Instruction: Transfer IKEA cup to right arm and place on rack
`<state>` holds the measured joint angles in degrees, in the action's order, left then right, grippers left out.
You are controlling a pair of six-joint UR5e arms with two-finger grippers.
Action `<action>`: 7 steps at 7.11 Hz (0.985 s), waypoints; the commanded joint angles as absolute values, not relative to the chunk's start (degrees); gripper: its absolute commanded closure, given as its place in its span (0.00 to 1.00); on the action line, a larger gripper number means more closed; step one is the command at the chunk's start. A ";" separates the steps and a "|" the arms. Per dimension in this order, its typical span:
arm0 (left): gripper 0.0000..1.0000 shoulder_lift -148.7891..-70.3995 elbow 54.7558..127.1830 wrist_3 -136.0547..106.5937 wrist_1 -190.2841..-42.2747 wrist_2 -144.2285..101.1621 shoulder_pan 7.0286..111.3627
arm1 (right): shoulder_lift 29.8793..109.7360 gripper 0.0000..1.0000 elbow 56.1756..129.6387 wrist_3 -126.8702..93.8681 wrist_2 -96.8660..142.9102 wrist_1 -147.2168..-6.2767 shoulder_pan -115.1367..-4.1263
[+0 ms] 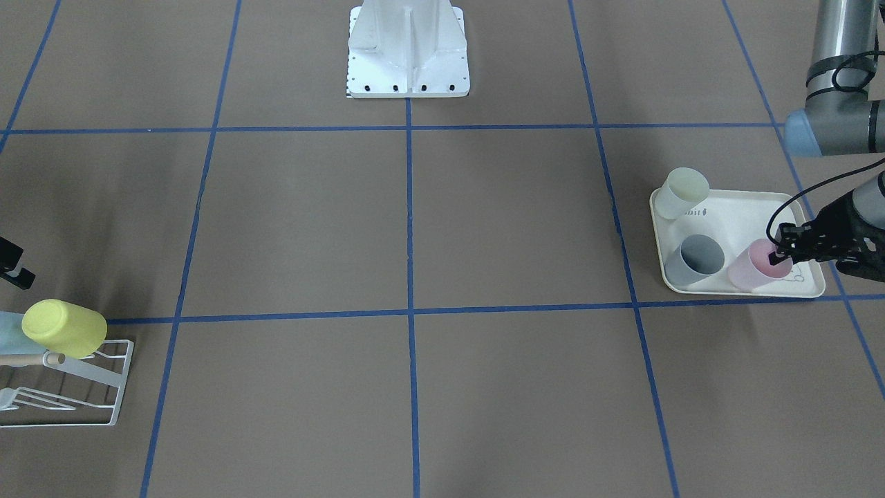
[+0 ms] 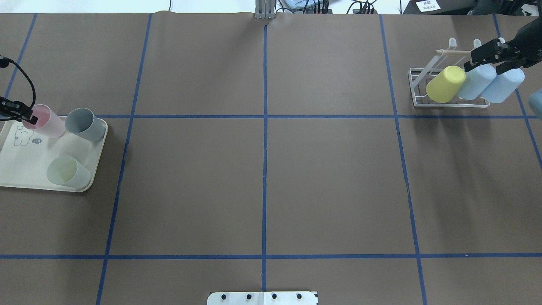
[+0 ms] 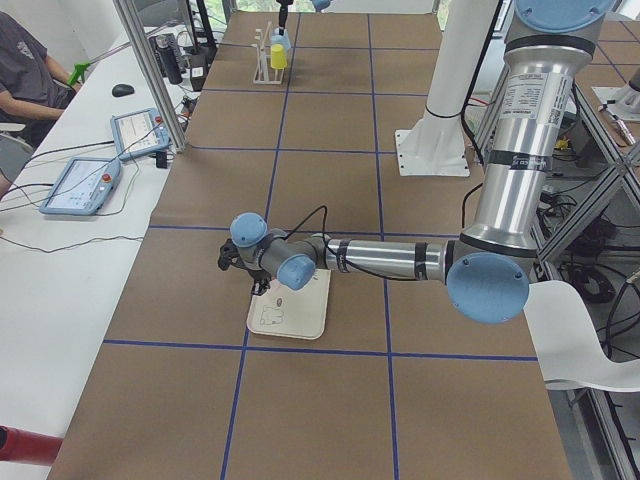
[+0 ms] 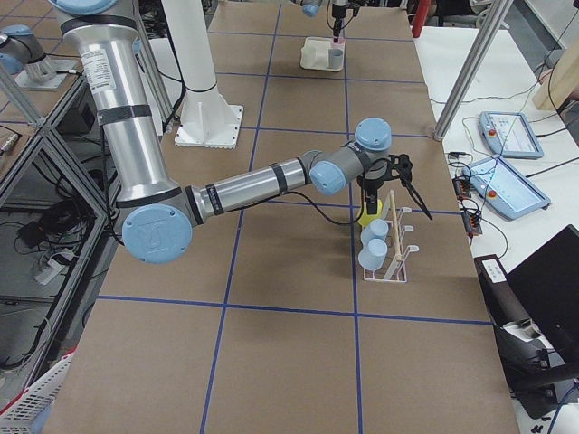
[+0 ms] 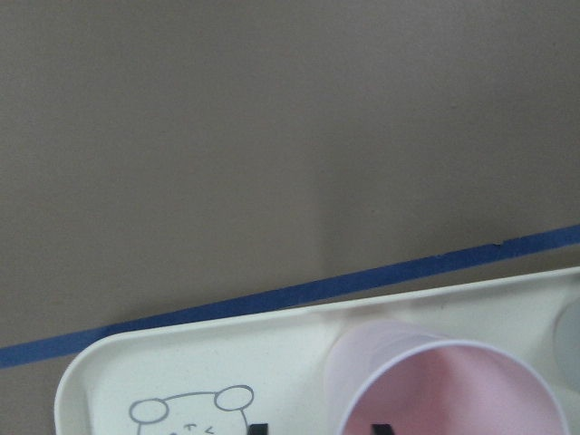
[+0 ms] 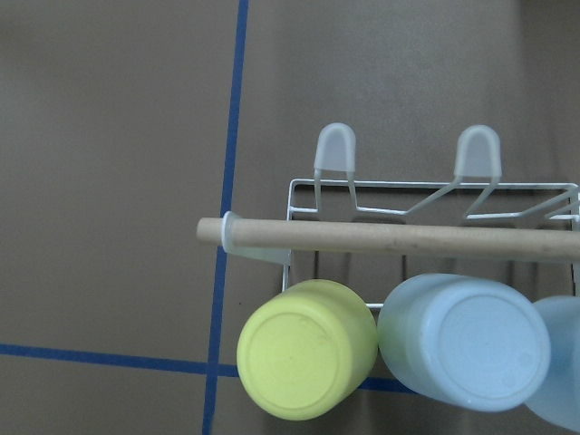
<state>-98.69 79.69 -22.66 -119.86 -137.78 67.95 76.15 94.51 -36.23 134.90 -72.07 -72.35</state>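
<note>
A pink IKEA cup (image 1: 757, 273) (image 2: 46, 123) (image 5: 444, 390) stands upright on the far corner of the cream rabbit-print tray (image 1: 733, 214) (image 2: 25, 169). My left gripper (image 1: 778, 259) (image 2: 29, 118) (image 5: 319, 428) is closing, with one finger inside the cup's rim and one outside it. The white wire rack (image 2: 423, 76) (image 6: 362, 195) holds a yellow cup (image 2: 444, 84) (image 6: 306, 361) and two pale blue cups (image 2: 476, 82) (image 6: 464, 343) upside down. Just above those cups my right gripper (image 2: 482, 65) hovers open, holding nothing.
A grey cup (image 1: 695, 259) (image 2: 84, 125) and a pale green cup (image 1: 681, 194) (image 2: 65, 171) also stand on the tray, close to the pink one. The robot's white base (image 1: 408, 55) is at the table's middle edge. Blue tape lines grid the brown table.
</note>
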 commanded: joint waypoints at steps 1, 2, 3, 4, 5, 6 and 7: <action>1.00 -98.70 81.82 -22.59 -119.79 -142.11 73.61 | 76.11 0.01 95.18 -36.47 134.91 -72.07 -72.33; 1.00 -99.05 83.31 -22.59 -117.18 -143.34 75.74 | 76.11 0.01 96.58 -38.65 134.83 -71.98 -72.33; 1.00 -100.27 88.54 -22.67 -109.76 -143.78 77.07 | 76.11 0.01 98.94 -42.76 134.74 -71.98 -72.33; 1.00 -103.59 93.03 -24.94 -103.60 -143.53 77.08 | 75.85 0.01 100.18 -45.41 134.74 -71.98 -72.07; 1.00 -105.10 95.51 -34.44 -103.10 -143.79 76.56 | 75.50 0.01 101.07 -47.70 134.74 -71.90 -71.72; 1.00 -106.94 96.93 -40.72 -103.36 -144.14 74.55 | 74.63 0.01 101.68 -50.94 134.65 -71.02 -71.11; 1.00 -108.62 99.29 -50.44 -105.27 -143.97 68.27 | 74.62 0.01 101.52 -56.89 134.65 -65.10 -69.19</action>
